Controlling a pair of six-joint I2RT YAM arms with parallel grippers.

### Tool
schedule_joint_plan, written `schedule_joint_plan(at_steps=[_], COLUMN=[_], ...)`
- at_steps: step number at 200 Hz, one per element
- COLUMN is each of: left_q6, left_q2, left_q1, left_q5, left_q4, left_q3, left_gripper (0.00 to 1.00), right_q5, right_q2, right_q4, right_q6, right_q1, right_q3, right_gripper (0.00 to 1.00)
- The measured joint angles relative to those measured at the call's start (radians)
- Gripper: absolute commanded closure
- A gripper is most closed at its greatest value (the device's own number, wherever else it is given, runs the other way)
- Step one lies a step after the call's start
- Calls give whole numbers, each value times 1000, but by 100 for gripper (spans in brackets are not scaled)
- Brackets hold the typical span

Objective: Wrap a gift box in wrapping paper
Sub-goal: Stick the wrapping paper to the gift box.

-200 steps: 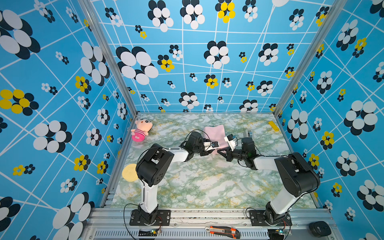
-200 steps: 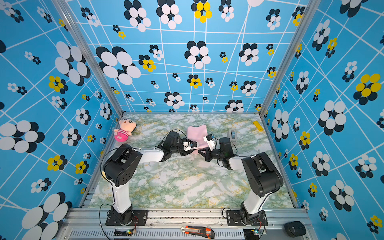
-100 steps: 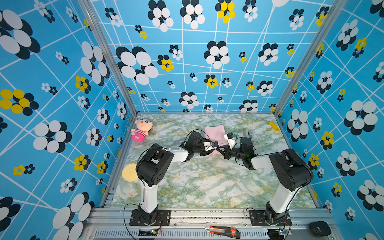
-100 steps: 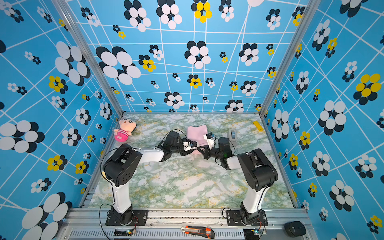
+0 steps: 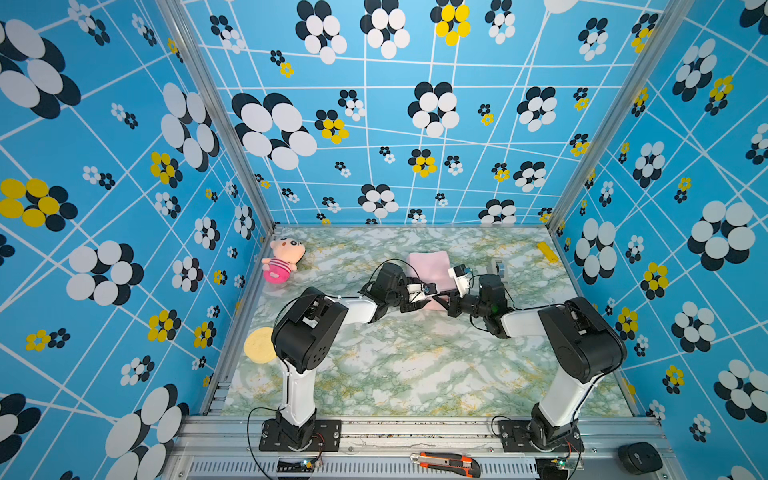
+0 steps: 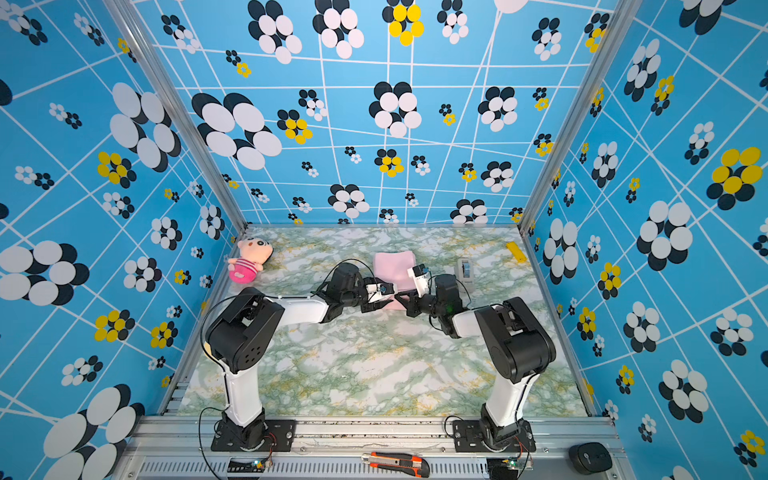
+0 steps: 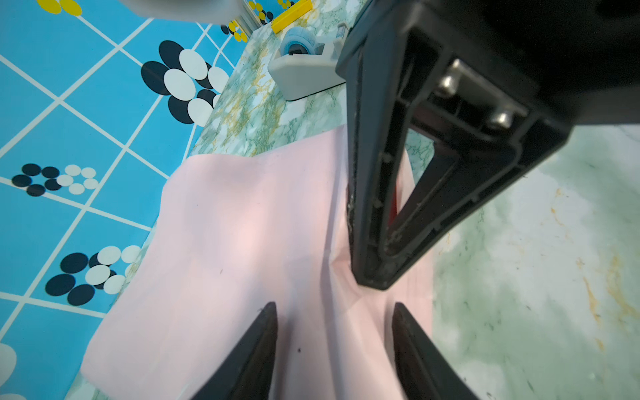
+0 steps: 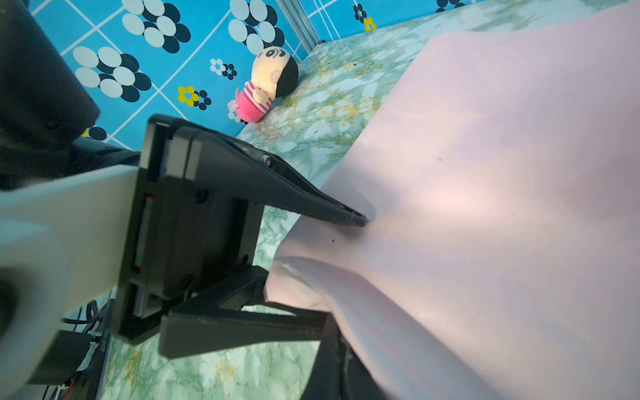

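Shut tight at the right jaws, pinching a puckered edge of the wrapping paper (image 7: 242, 242), with creases fanning out from the black fingertip (image 7: 375, 273). Parted at the left jaws, astride the same edge: one fingertip (image 8: 343, 213) pressed on the pale pink face, its partner below a curled flap, no firm hold to be made out. Tip to tip, nearly touching. Spread away from both pairs of jaws toward the back wall, pink face up, lifted off the marbled desk (image 5: 415, 374) at the pinched edge. Past the right jaws, seen from the left ones, apart from the paper: a grey tape dispenser (image 7: 304, 72). Well beyond the left jaws, against the side wall: a striped plush doll (image 8: 266, 90).
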Motion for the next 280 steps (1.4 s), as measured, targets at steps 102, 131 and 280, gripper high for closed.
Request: schedule_joint_plan(at_steps=[102,131,280], left_q6=[-51,-84,-411], left_q2=[0,0,-2], left_q1=[3,9,55], left_q5=[5,19,113], left_q4=[-8,-21,-5], left_q3=[7,17,136], left_gripper=[43,43,43], right_q5=[12,19,48], right_q2=[0,0,0], right_q4=[-56,-72,-114], right_q6=[19,19,19], right_q1=[0,0,0], right_q3=[32,39,52], right_gripper=[100,100,100])
